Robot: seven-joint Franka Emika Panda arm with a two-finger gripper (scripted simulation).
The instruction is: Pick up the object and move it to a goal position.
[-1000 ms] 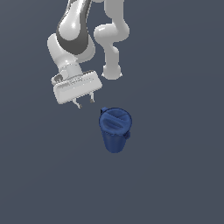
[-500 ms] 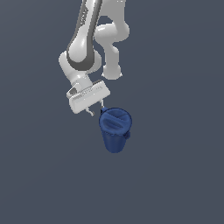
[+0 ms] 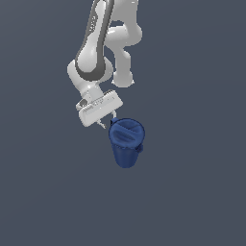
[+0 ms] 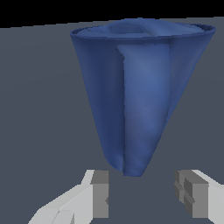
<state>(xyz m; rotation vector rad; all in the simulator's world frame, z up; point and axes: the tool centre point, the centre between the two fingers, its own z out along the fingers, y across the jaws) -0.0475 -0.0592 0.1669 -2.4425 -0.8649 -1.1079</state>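
Observation:
The object is a dark blue tapered pitcher with a round rimmed top, standing on the grey floor in the middle of the exterior view. My gripper is open and empty, just to the exterior view's left of the pitcher's rim, fingertips close to it. In the wrist view the pitcher fills the picture and its narrow end sits just beyond the gap between my two open fingers, with a ridge running along its side. I cannot tell whether the fingers touch it.
A plain grey floor lies all around. The white arm reaches down from the upper middle of the exterior view. No other objects show.
My gripper has moved down and toward the exterior view's right, from well apart from the pitcher to right beside its rim. The pitcher has not moved.

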